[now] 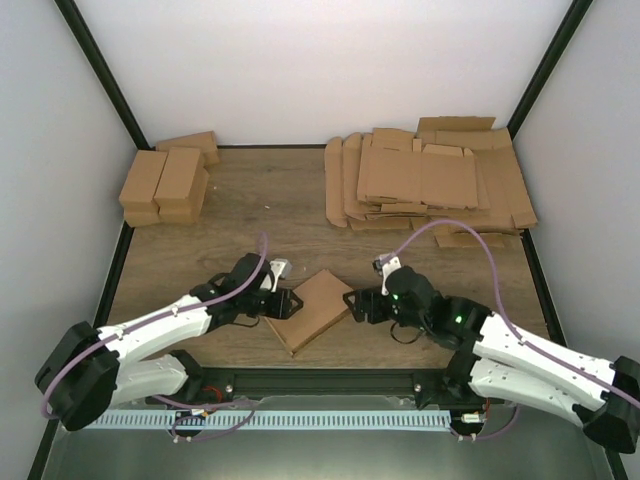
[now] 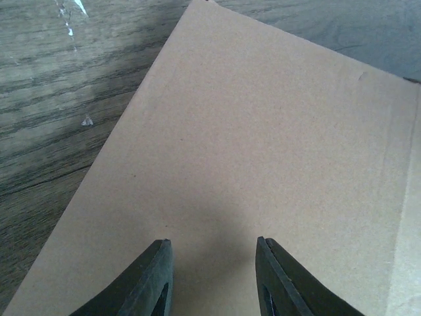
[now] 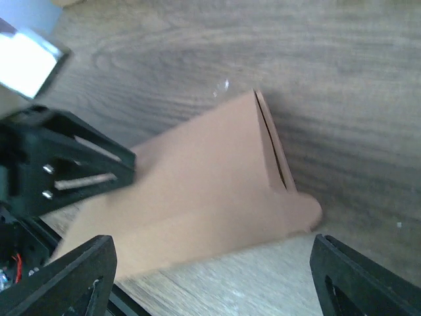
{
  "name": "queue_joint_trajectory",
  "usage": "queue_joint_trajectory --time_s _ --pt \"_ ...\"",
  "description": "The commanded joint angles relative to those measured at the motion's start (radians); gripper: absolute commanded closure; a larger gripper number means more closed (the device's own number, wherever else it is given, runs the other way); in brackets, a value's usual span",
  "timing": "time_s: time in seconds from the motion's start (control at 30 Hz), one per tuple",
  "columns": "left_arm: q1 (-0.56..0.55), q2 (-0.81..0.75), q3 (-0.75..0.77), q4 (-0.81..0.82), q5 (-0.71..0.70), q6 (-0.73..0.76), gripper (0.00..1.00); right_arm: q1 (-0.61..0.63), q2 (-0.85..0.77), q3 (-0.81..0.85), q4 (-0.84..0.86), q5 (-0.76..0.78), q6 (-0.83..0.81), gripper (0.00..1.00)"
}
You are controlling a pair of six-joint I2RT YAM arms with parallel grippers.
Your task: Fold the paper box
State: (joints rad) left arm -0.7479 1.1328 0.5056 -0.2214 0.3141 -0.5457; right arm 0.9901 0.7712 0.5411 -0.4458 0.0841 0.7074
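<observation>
Cardboard finished boxes sit grouped at the desk's far left, out of the working area. The left gripper is part-open over the paper box at near centre, its 2 fingers clamping nothing, probably steadying the top panel. The right gripper stands wide and empty at the box's right corner, seemingly ready for a new hold. Flat blanks lie heaped far right.

Paper box: plain light brown cardboard, unprinted. Tabletop: dark brown wood grain. Stacked flat blanks, finished boxes: same brown. Left arm, right arm: white shells, black joints. Cables: purple.
</observation>
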Motion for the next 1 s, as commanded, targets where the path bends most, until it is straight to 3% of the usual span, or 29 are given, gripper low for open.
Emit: queue_joint_trajectory --time_s 0.0,0.07,0.27,0.6,0.83,0.97 --pt "-0.024 0.035 0.005 -0.001 -0.047 0.014 0.63 -0.029 0.094 0.147 -0.083 0.021 -0.076 0.17" --pt "-0.041 0.047 0.008 -0.007 -0.077 0.014 0.66 -0.062 0.169 0.193 -0.074 -0.004 -0.115 0.20" --pt "-0.068 0.080 0.003 0.014 -0.109 0.009 0.70 -0.189 0.341 0.199 0.017 -0.171 -0.200 0.41" --pt "-0.075 0.149 0.005 0.050 -0.166 0.017 0.73 -0.207 0.481 0.082 0.146 -0.292 -0.203 0.74" --pt "-0.075 0.205 0.056 0.054 -0.195 0.045 0.73 -0.222 0.489 0.045 0.163 -0.317 -0.192 0.75" --pt "-0.075 0.235 0.105 0.054 -0.247 0.078 0.73 -0.260 0.459 0.069 0.130 -0.264 -0.200 0.66"
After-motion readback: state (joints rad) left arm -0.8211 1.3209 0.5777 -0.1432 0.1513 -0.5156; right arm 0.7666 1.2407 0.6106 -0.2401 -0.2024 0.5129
